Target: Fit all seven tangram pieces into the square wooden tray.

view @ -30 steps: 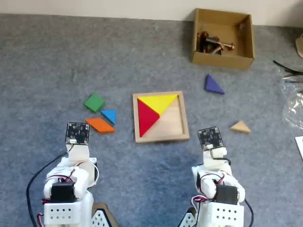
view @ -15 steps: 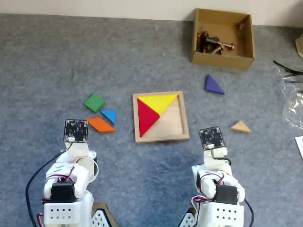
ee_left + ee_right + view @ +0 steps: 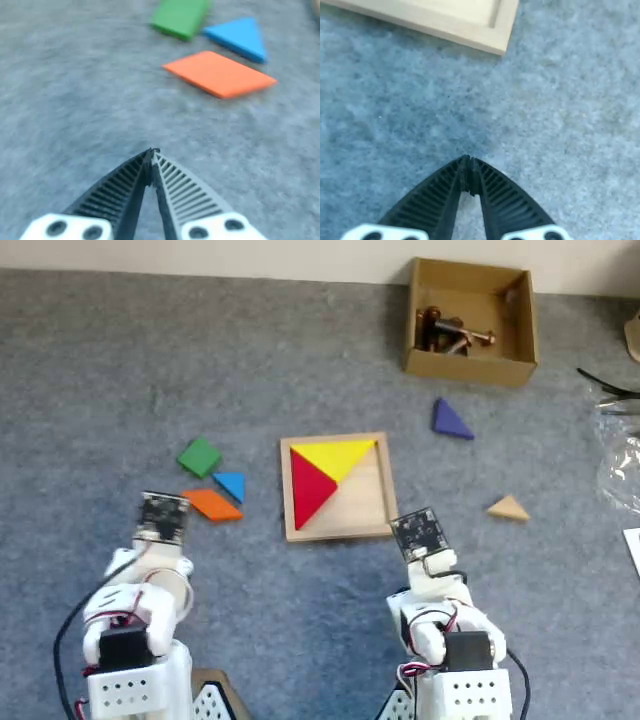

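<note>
The fingers (image 3: 125, 186) of our left gripper (image 3: 151, 153) are closed tip to tip on nothing, low over the left near part of the grey mat (image 3: 100, 360). Just ahead lie three loose pieces: the green square (image 3: 199, 456), the blue triangle (image 3: 230, 485) beside it, and the orange parallelogram (image 3: 211, 504) nearest us. At the mat's middle, the wooden tray (image 3: 340, 531) holds a yellow triangle (image 3: 335, 454) and a red triangle (image 3: 308, 490), and its right half is bare. Our right gripper (image 3: 468, 160) is likewise shut and empty, by the tray's near right corner. The purple triangle (image 3: 451, 420) and tan triangle (image 3: 509, 508) lie well off to the right.

We judge the parallelogram to be next. We should open the jaws wide before descending, straddle its short width, and reach right down to the mat so the thin piece cannot slip out.

Since a second ago, our left arm has edged towards the orange piece and our right arm has swung left to the tray's corner. No piece has moved.
</note>
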You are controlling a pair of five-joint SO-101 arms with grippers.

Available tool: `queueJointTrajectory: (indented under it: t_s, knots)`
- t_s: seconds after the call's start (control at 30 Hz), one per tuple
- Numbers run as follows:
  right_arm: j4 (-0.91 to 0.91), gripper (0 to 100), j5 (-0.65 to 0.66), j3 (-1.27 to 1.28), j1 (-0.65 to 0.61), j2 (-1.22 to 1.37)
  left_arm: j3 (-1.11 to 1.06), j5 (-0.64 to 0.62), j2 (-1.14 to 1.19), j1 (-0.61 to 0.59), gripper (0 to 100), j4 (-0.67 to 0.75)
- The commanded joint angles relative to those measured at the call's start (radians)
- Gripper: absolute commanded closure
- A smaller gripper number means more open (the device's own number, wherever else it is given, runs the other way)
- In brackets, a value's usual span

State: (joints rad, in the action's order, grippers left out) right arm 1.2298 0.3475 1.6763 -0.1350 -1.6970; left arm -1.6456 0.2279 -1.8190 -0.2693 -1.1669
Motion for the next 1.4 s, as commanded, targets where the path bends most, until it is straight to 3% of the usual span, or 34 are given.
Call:
queueJointTrajectory:
  t_s: [0.0,0.13,0.27,0.5,1.03,1.1,1.23,1.37]
  knots:
    - [-0.036,99.3,-0.003,0.119,-0.012,-0.013,0.14,0.009,-0.012,-0.12,99,0.018]
    - [-0.036,99.3,-0.003,0.119,-0.012,-0.013,0.236,0.087,-0.012,-0.133,96,0.0]
    - [-0.036,99.3,-0.003,0.119,-0.012,-0.013,0.288,0.095,-0.012,-0.133,90,-0.031]
    - [-0.036,99.3,-0.003,0.119,-0.012,-0.013,0.341,0.121,0.053,-0.097,90,-0.031]
    - [-0.036,99.3,-0.003,0.119,-0.012,-0.013,0.928,0.118,1.046,-0.036,90,-0.014]
    - [-0.036,99.3,-0.003,0.119,-0.012,-0.013,0.984,0.064,1.147,-0.035,90,-0.011]
    - [-0.036,99.3,-0.003,0.119,-0.012,-0.013,1.096,-0.16,1.34,-0.031,90,-0.011]
    - [-0.036,99.3,-0.003,0.119,-0.012,-0.013,1.188,-0.328,1.524,0.041,90,-0.015]
